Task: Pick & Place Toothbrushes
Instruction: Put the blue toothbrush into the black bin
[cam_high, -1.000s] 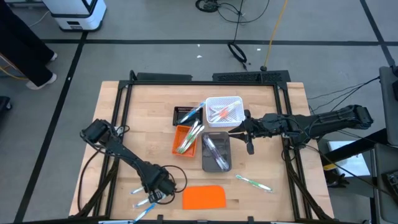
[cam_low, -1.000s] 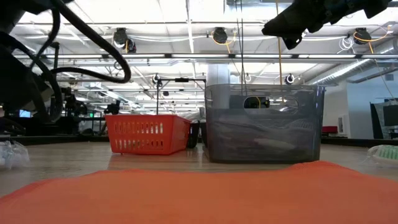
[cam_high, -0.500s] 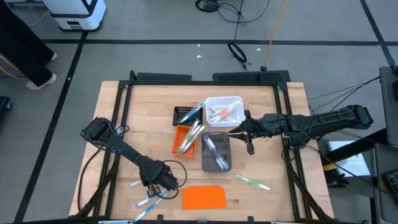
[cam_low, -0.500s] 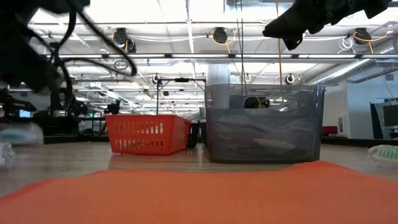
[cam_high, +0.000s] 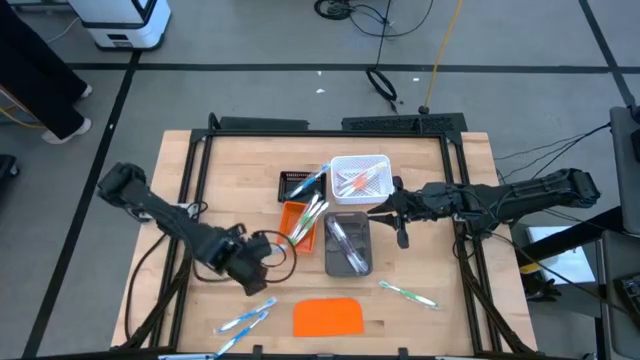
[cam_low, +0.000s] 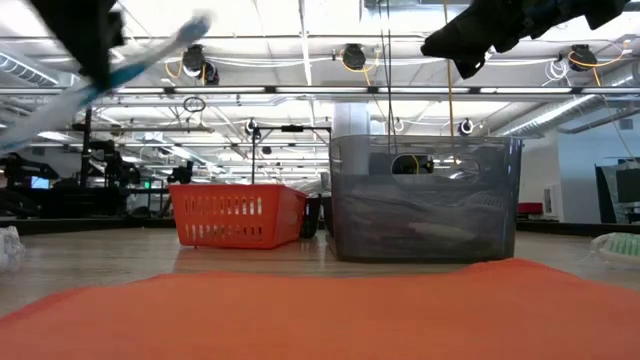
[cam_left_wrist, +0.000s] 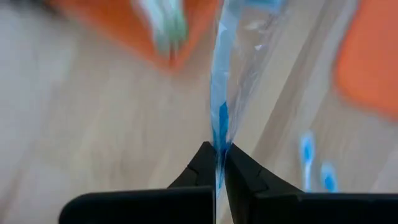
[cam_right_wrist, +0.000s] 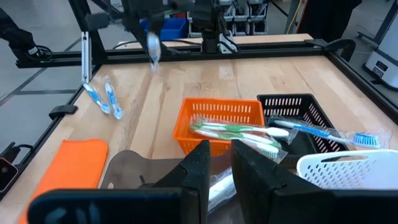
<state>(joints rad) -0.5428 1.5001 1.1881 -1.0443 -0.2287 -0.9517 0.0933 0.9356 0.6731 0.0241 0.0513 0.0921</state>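
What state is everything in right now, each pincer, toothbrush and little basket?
left pincer: shut on a blue toothbrush, lifted off the table
right pincer: hovering by the grey basket, holding nothing visible
orange basket: holds green toothbrushes
black basket: a blue toothbrush lies across it
white basket: holds pink toothbrushes
grey basket: holds pale toothbrushes
two blue toothbrushes: lying loose on the table
green toothbrush: lying loose on the table

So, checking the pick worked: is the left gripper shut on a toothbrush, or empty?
Shut on one. In the left wrist view the left gripper pinches a blue toothbrush, lifted above the table.
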